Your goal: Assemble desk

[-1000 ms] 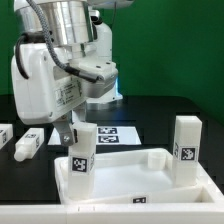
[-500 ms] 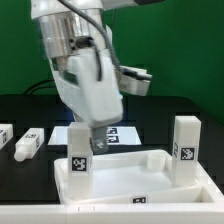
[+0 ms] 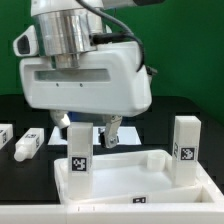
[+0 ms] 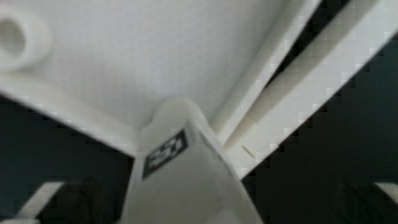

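Observation:
The desk's white rimmed panel (image 3: 135, 182) lies at the front, its inner face (image 4: 107, 70) also filling the wrist view. One tagged white leg (image 3: 80, 152) stands upright in its corner on the exterior view's left, and a second leg (image 3: 186, 150) stands in the corner on the exterior view's right. My gripper (image 3: 90, 128) hangs over the first leg, open, a finger (image 3: 113, 131) on each side of its top without pressing on it. In the wrist view that leg (image 4: 187, 170) rises between the spread fingers (image 4: 63, 202).
Two loose white legs (image 3: 28, 143) (image 3: 3, 135) lie on the black table at the exterior view's left. The marker board (image 3: 125, 134) lies flat behind the panel, partly hidden by my hand. A green wall stands at the back.
The gripper has opened and let go of the upright leg, which stays standing in its corner. The hand has swivelled round above it to face the camera broadside.

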Tool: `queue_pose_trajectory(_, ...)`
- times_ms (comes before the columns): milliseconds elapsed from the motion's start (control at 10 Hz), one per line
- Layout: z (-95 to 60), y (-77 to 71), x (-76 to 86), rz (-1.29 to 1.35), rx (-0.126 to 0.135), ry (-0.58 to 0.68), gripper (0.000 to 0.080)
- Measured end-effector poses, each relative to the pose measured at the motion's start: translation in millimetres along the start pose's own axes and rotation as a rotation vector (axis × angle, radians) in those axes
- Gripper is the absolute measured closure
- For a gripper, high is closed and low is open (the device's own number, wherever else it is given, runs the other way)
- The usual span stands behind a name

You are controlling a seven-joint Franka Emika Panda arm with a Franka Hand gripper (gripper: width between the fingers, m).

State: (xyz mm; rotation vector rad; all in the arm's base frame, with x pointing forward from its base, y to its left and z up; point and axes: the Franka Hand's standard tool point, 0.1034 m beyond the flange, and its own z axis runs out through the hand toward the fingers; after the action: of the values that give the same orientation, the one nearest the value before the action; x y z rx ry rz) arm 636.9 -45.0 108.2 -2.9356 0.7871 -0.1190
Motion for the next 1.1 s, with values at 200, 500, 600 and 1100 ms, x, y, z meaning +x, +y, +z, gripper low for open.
queue_pose_trajectory(200,1.3,0.8,0.8,-0.049,0.001,0.018,0.0274)
queue_pose_trajectory(500,1.8,5.0,1.4,0.008,-0.004,0.017,0.0507)
queue_pose_trajectory(600,1.6,6.2,1.8,0.117,-0.004,0.016,0.0507)
queue_pose_trajectory(1100,1.9,11.1,-0.2,0.867,0.028,-0.033,0.0509)
